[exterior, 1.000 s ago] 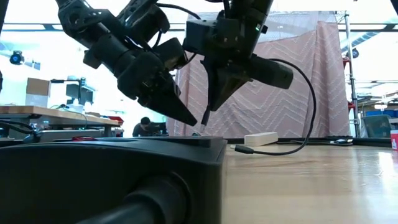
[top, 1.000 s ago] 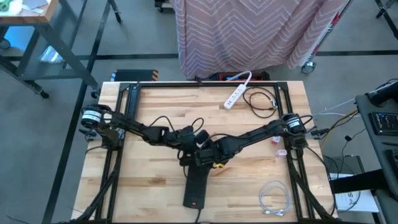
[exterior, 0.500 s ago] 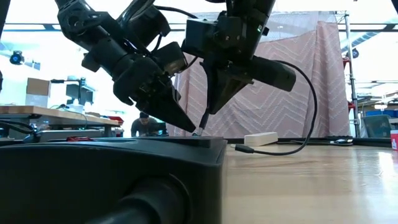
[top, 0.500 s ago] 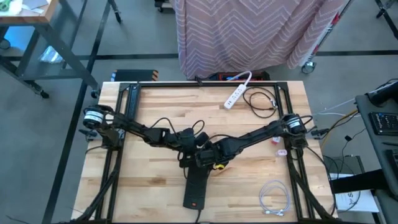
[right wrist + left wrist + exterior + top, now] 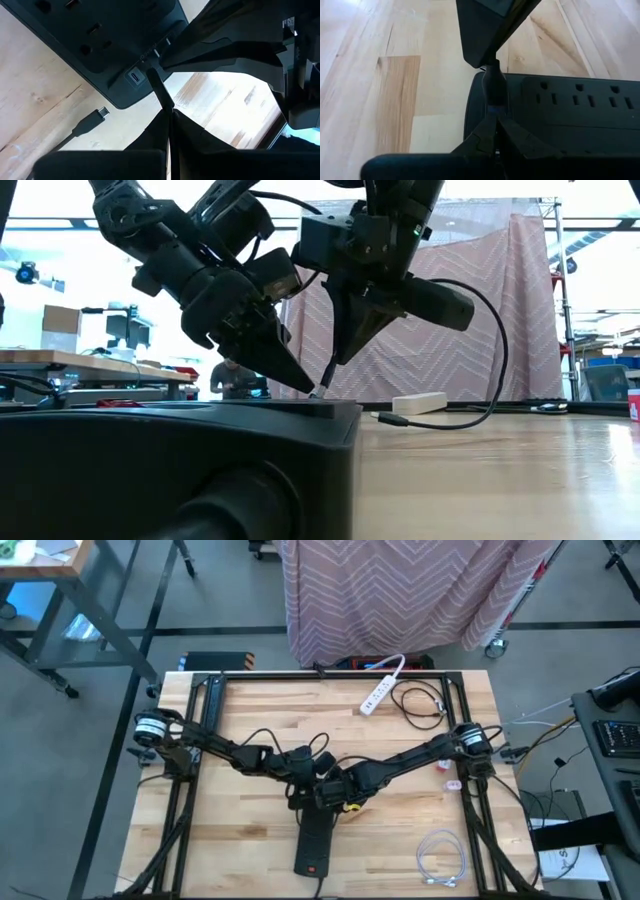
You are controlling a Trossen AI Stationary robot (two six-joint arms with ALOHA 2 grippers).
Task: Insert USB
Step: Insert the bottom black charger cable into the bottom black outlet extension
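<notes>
The USB plug (image 5: 494, 90) is held clamped in the right pincer (image 5: 345, 358) at the power strip's (image 5: 560, 115) end, barely shifted since before; the left pincer (image 5: 295, 375), closed, is pressed alongside; insertion seems unfinished.

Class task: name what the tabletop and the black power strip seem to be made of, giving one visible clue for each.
Tabletop: likely wood, smooth finish; pale planks with visible grain and joint lines. Black power strip: probably moulded plastic, matte; uniform dark surface with rounded edges and crisp socket slots.
</notes>
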